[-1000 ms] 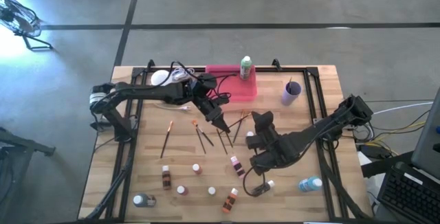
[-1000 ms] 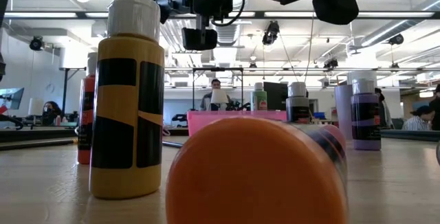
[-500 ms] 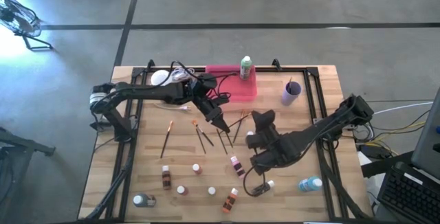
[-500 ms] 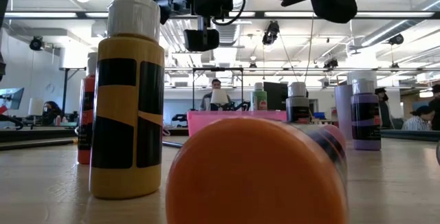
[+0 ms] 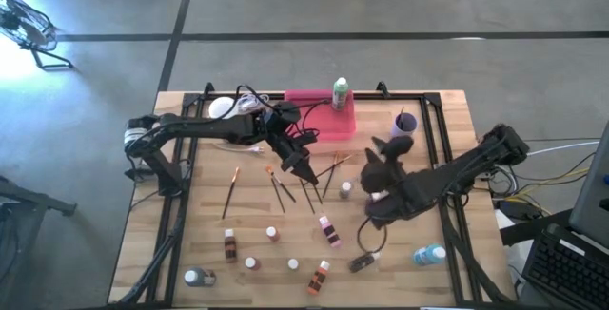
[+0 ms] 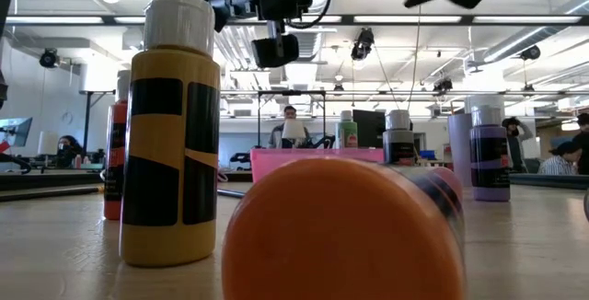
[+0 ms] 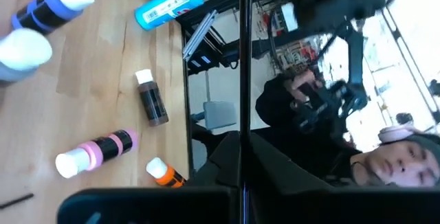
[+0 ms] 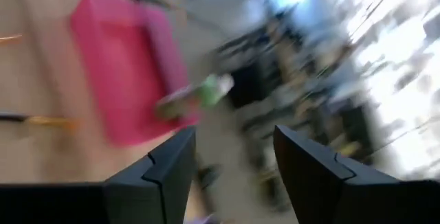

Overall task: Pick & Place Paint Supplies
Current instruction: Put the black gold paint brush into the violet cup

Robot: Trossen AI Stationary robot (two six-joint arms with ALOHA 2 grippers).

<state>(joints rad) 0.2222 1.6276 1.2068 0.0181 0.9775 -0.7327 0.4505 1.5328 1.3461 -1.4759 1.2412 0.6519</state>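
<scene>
Holding thin paintbrush (image 7: pixel 241 80) pinched roughly level in left gripper (image 5: pixel 309 171); pink tray (image 5: pixel 319 120) lies just beyond, far side. Right gripper (image 8: pixel 230 159) spread, empty.

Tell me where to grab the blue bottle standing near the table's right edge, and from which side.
Grip the blue bottle across the middle of its body, coming straight down from above. It stands upright on the table, so both round flanks are free. The open right tool looks nearer. The left tool is shut on a paintbrush.
</scene>
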